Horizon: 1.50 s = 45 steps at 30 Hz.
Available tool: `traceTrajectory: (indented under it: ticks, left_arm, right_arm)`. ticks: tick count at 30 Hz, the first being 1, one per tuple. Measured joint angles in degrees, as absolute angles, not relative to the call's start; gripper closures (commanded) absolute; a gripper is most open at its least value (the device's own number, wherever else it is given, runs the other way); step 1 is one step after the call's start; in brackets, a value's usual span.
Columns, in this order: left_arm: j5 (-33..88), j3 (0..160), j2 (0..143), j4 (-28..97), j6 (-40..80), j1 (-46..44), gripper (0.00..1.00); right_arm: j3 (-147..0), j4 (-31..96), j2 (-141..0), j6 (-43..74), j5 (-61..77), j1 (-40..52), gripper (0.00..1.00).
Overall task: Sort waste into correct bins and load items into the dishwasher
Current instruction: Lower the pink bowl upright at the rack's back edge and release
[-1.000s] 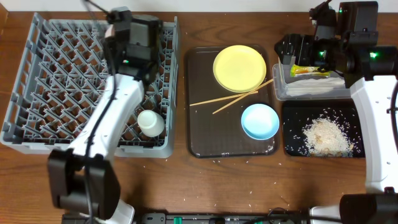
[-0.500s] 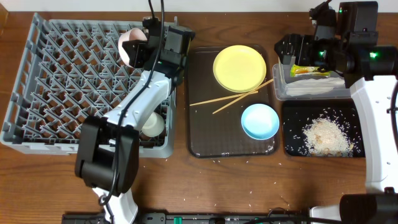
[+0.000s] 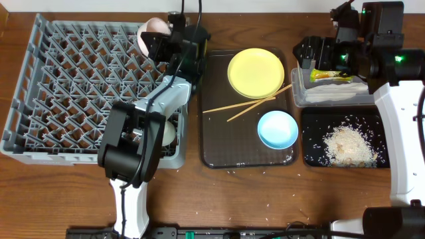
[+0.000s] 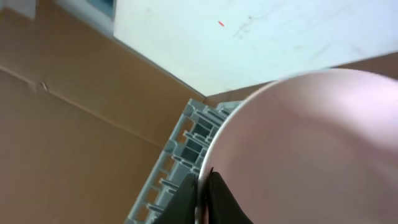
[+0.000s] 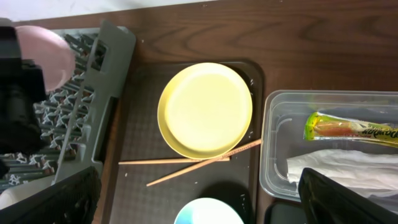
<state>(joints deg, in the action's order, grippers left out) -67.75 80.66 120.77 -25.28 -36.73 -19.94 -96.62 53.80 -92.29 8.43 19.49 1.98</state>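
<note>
Left gripper (image 4: pixel 204 186) is clamping tight on the rim of the pink bowl (image 3: pixel 150 31), holding it on edge over the far right corner of the dish rack (image 3: pixel 60 79); whether it is touching the pegs is hard to say. White cup (image 3: pixel 170 135) is sitting at the rack's near right corner. On the serving tray (image 3: pixel 216 149), yellow plate (image 3: pixel 255 72), chopsticks (image 3: pixel 247 105) and light blue bowl (image 3: pixel 277 129) are lying. Right gripper (image 5: pixel 199 186) is hanging wide open, empty, by the clear tub (image 3: pixel 297 93), which is holding wrapper (image 3: pixel 334 75) and napkin (image 3: pixel 339 95); rice (image 3: pixel 348 145) is lying in the black tray (image 3: pixel 312 159).
</note>
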Motion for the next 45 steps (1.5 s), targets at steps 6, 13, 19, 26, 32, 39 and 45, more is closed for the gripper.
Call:
traceTrajectory:
  ticks: [6, 13, 19, 26, 32, 39, 45]
  left_arm:
    - [-67.7, 80.6, 120.9, -30.0, -43.6, -19.9, 0.93]
    - [-67.7, 80.6, 120.9, -31.6, -48.0, -19.7, 0.92]
    - [-67.8, 80.6, 120.9, -35.5, -52.9, -19.3, 0.93]
    - [-67.7, 80.6, 120.9, -36.1, -56.1, -19.3, 0.92]
    - [-67.7, 80.6, 120.9, -35.9, -57.1, -19.3, 0.93]
    - [-64.5, 77.4, 120.9, -36.4, -59.4, -19.2, 0.92]
    - [-63.4, 77.1, 120.6, -36.7, -60.7, -18.9, 0.93]
  right_arm:
    - [-96.6, 53.8, -92.3, 8.4, 19.5, 2.0, 0.01]
    - [-96.6, 53.8, -92.3, 8.4, 19.5, 2.0, 0.01]
    - [-96.6, 53.8, -92.3, 8.4, 19.5, 2.0, 0.01]
    - [-96.6, 53.8, -92.3, 8.4, 19.5, 2.0, 0.01]
    - [-96.6, 53.8, -92.3, 8.4, 19.5, 2.0, 0.01]
    - [-96.6, 53.8, -92.3, 8.4, 19.5, 2.0, 0.01]
    - [-96.6, 53.8, -92.3, 8.4, 19.5, 2.0, 0.01]
